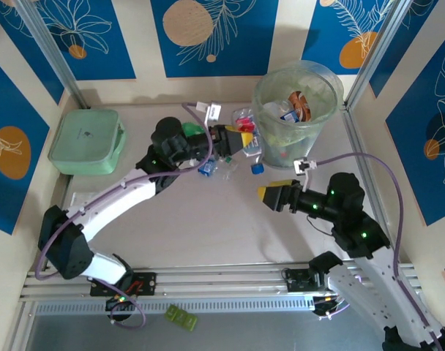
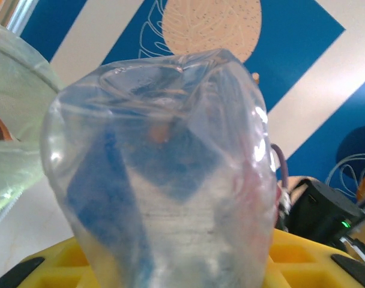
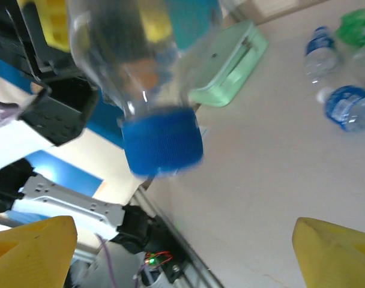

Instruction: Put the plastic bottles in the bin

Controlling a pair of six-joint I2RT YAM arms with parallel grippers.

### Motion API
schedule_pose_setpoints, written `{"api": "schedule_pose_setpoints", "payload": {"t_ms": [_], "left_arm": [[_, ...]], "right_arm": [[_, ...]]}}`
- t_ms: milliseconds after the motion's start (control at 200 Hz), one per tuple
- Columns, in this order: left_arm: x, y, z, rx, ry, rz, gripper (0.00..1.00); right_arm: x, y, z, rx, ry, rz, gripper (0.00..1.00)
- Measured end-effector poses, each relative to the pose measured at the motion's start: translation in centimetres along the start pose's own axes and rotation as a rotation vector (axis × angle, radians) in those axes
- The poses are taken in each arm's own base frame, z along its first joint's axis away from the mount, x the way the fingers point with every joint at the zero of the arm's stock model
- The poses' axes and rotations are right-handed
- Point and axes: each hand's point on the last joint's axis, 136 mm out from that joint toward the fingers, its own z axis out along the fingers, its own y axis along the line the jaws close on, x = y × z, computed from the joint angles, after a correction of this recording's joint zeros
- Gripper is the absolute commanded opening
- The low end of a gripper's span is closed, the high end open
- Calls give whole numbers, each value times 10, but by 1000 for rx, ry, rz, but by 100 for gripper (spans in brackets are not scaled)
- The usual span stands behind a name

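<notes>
Left gripper (image 1: 244,140) is clamped down on a crushed clear bottle (image 2: 164,168). The bottle hangs with its blue cap (image 3: 162,144) pointing down, just beside the bin (image 1: 336,99) on its left. I honestly can't tell how high it is against the rim. Right gripper (image 1: 268,194) sits on the near side of the bin, jaws spread wide with nothing between them, pointed at the hanging bottle.

My read is that the step here is getting this one over the rim and dropping it in. I'd lift a bit first so the dangling cap clears the bin wall. Then swing right until the whole bottle is over the opening, not just the fingers, and only then let go. It's squashed and slick-looking, so no jerky moves or it might slip early. The right arm looks close to that swing path, so I'd keep it clear.

More loose bottles (image 1: 211,167) lie on the table left of the bin, partly under the left arm. A pale green box (image 1: 87,140) sits well off to the bin's left and isn't part of the job.

Hard to make out:
- The bottle blocks the left wrist view, so I can't see how much of it the fingers really have.
- The arm covers part of the pile, so no proper count.
- The bin's contents are a jumble.
- The right wrist shot is blurry and the label is unreadable.
</notes>
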Motion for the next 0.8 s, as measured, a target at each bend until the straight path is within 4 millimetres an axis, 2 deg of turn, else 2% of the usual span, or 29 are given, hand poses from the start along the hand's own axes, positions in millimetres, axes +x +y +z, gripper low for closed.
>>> {"api": "schedule_pose_setpoints", "payload": {"t_ms": [250, 450, 580, 700, 795], "left_arm": [[-45, 24, 36, -139, -23, 45, 33], [-78, 57, 69, -264, -43, 60, 32], [-86, 88, 91, -331, -49, 60, 36], [-92, 122, 110, -408, -59, 47, 31], [-91, 147, 118, -456, -77, 20, 30]], "right_arm": [[-8, -33, -28, 233, -115, -19, 91], [-10, -60, -43, 406, -147, -33, 91], [-11, -70, -54, 486, -163, -52, 90], [-13, -73, -61, 527, -171, -76, 90], [-13, -75, -65, 547, -175, -90, 90]]}}
